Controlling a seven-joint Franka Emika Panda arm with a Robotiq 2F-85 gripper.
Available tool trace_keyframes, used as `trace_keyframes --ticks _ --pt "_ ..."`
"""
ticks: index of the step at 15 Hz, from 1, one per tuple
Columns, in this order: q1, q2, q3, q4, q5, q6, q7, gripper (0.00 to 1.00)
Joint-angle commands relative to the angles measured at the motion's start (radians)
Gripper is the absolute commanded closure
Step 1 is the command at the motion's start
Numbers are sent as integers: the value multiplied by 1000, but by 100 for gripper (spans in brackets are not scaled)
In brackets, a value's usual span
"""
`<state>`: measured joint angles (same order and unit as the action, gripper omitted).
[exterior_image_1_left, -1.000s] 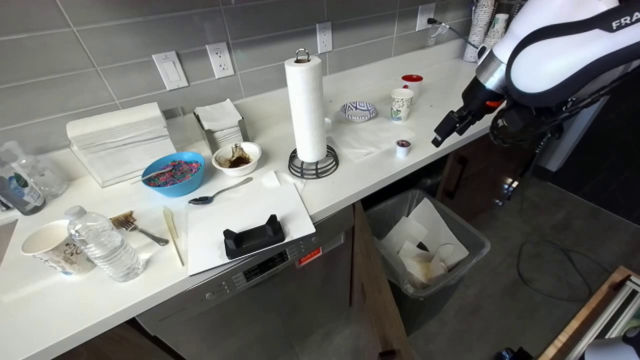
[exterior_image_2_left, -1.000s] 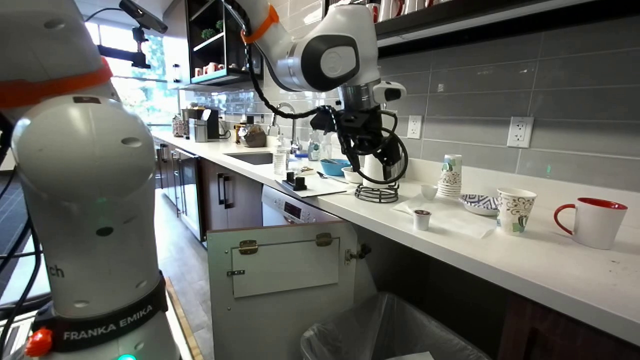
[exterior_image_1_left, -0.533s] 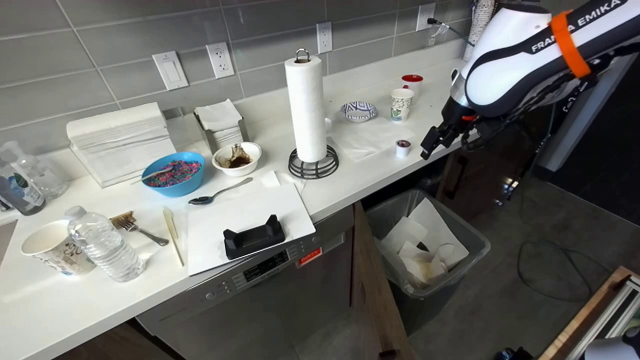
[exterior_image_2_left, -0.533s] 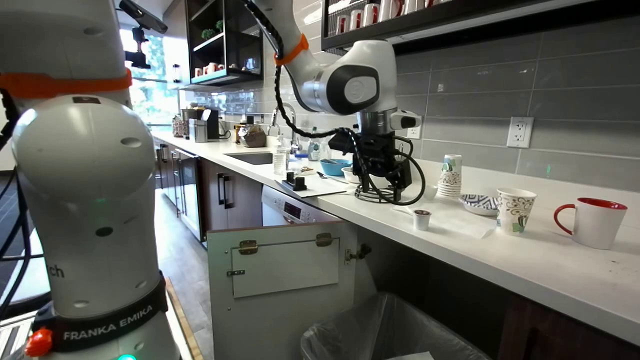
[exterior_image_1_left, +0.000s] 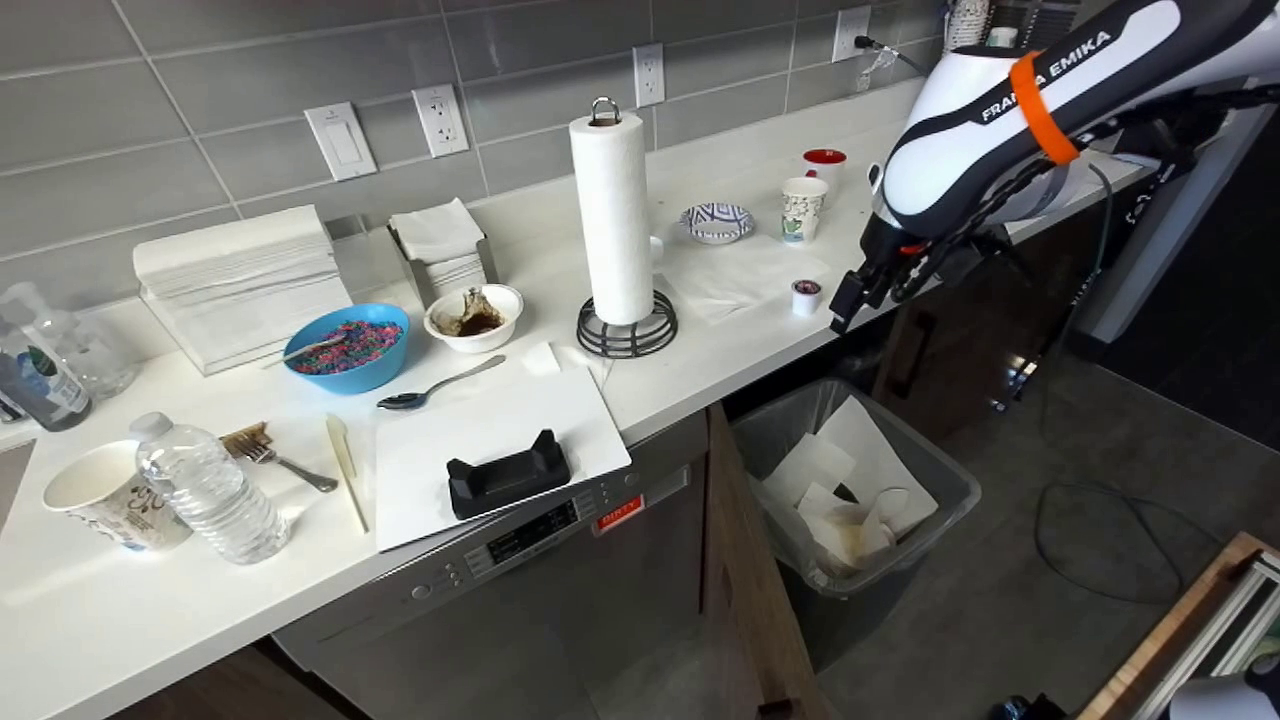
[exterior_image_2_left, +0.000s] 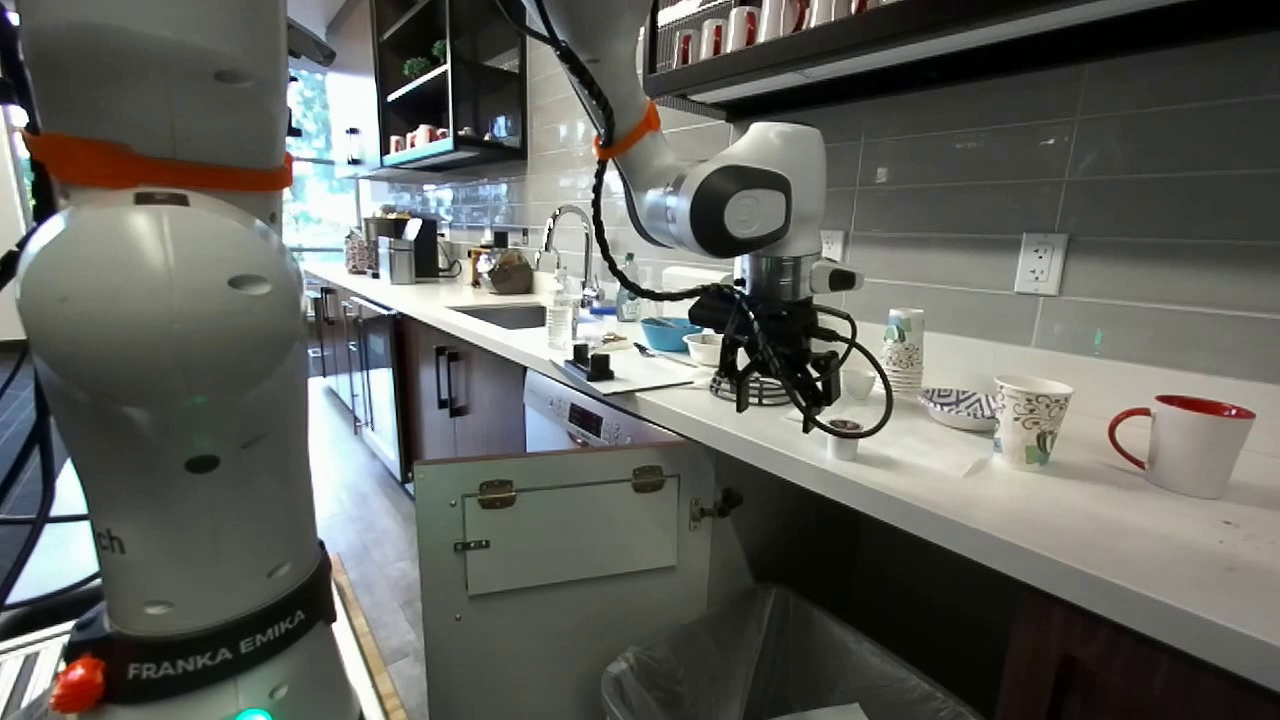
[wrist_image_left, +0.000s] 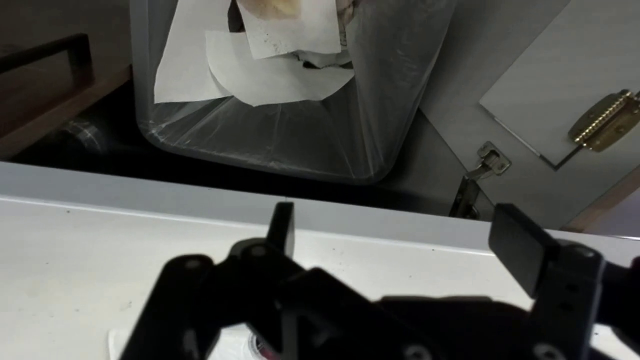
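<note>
In the wrist view we saw the black two-fingered claw (wrist_image_left: 397, 235) spread wide, its flat pads (wrist_image_left: 520, 250) well apart, with the front edge of the smooth white countertop (wrist_image_left: 125, 270) showing between them. We could not tell how high its tips were above the surface. Nearest to it was a small white plastic pod (exterior_image_1_left: 805, 298) with a dark top, which we found standing upright on the countertop, near the front edge, in both exterior views; the wrist view gave us only a sliver of it, mostly hidden behind the claw.

Beside the pod we noted a thin white paper sheet (exterior_image_1_left: 735, 280), and beyond it a blue-and-white patterned paper bowl (exterior_image_1_left: 717, 226), a patterned paper cup (exterior_image_1_left: 802, 212) and a white mug (exterior_image_2_left: 1200, 450) with a red inside. A tall white paper towel roll (exterior_image_1_left: 615, 225) stood on a black wire base (exterior_image_1_left: 626, 347). Below the counter's edge we saw a grey bin (wrist_image_left: 140, 65) lined with clear plastic (wrist_image_left: 280, 142), white papers (wrist_image_left: 280, 82) in it, next to a pale swung-out cabinet door (exterior_image_2_left: 565, 555).
</note>
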<state>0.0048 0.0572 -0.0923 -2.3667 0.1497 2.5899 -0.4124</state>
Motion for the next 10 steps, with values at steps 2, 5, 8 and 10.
trace_keyframes --ticks 2,5,8,10 --pt "-24 3 33 7 -5 -11 6 0" --pt "-24 3 34 8 -5 -11 5 0" --pt "-28 27 33 28 13 -19 -5 0" --pt "-35 46 39 44 23 -9 -32 0"
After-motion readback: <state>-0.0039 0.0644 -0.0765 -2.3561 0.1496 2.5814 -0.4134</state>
